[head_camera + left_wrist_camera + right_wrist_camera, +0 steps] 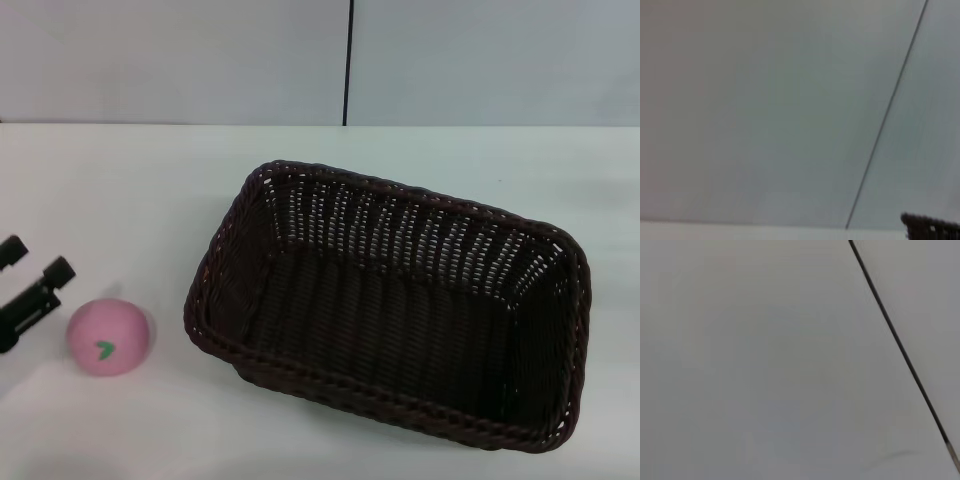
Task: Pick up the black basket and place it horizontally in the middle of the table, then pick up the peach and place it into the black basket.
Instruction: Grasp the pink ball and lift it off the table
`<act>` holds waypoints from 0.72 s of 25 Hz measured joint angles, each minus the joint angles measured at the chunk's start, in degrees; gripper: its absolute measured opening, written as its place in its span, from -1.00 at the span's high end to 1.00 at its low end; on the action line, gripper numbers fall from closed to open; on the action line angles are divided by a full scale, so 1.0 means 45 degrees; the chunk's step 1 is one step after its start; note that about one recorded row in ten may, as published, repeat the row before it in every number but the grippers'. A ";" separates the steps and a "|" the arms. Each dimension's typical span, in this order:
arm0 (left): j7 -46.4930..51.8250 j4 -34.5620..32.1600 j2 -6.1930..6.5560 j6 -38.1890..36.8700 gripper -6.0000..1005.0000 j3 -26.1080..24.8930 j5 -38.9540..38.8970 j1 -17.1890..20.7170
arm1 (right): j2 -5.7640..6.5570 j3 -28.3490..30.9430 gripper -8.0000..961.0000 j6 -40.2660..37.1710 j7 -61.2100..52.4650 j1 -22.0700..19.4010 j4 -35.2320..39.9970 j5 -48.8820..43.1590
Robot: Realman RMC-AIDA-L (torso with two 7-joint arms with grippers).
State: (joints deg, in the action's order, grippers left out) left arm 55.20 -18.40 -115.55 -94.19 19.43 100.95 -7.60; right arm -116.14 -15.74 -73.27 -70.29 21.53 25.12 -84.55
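Black left pincer (pixel 28 262) spread beside the peach (pixel 109 337).

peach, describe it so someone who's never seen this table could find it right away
On the white table, find the big black basket. The peach sits apart off its left end, beside the left pincer. It is the only small, round, pink thing, with a green leaf mark.

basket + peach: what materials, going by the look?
Black basket: woven wicker or plastic rattan, dark brown-black with a slight sheen; open-weave sides and braided rim show the strands. I can't tell natural from synthetic.
Peach: smooth matte pink ball, likely foam or soft plastic; printed green leaf mark, no fuzz or stem.
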 joint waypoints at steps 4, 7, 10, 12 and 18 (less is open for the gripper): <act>-0.0083 -0.0026 -0.0004 0.0054 -0.62 0.0030 0.0541 0.0084 | -0.0002 -0.0098 -0.17 0.0153 0.0050 0.0081 -0.0141 -0.0013; -0.0182 -0.0125 -0.0022 0.0136 -0.62 0.0047 0.1150 0.0101 | -0.0013 -0.0208 -0.17 0.0178 0.0064 0.0155 -0.0205 -0.0078; -0.0294 -0.0168 -0.0083 0.0355 -0.62 0.0061 0.1541 0.0081 | -0.0030 -0.0343 -0.17 0.0183 0.0083 0.0213 -0.0302 -0.0096; -0.0543 -0.0180 -0.0163 0.0677 -0.62 0.0072 0.1600 0.0074 | -0.0039 -0.0403 -0.17 0.0193 0.0108 0.0234 -0.0375 -0.0099; -0.0850 -0.0192 -0.0326 0.1189 -0.62 0.0126 0.1758 -0.0006 | -0.0050 -0.0666 -0.17 0.0230 0.0148 0.0256 -0.0502 -0.0120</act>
State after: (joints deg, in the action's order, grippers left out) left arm 51.37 -19.26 -117.02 -88.83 20.00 108.86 -7.63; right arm -116.37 -18.73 -72.23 -69.63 22.68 22.86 -85.09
